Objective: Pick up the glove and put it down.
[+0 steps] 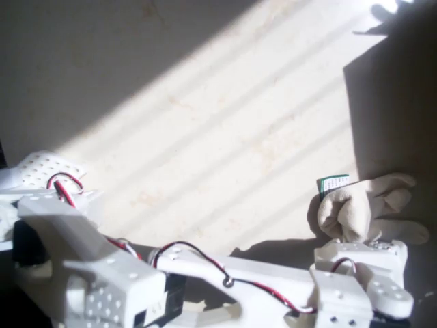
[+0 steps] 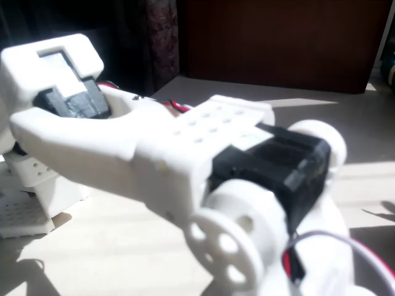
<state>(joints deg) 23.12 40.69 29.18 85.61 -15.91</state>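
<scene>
In the overhead view the glove lies on the table at the lower right of the frame, half in sunlight and half in the shadow that covers the right edge. Its cuff end is bunched toward the left and its stubby fingers point to the right, so its long axis runs roughly left to right across the picture. A small green card sits at the glove's upper left corner, touching it or just beside it. The white arm reaches along the bottom edge from the lower left, and the end effector sits directly below the glove in the frame, at its lower edge. Contact cannot be confirmed, because the wrist housing hides the fingertips. For the same reason it cannot be told whether the jaws, which stand part open, hold any fabric. The glove therefore lies immediately up-frame of the end effector. As a judgement, the grasp axis should cross the glove's long axis at the bunched middle. The fixed view gives a close, blurred view of the arm's joints.
</scene>
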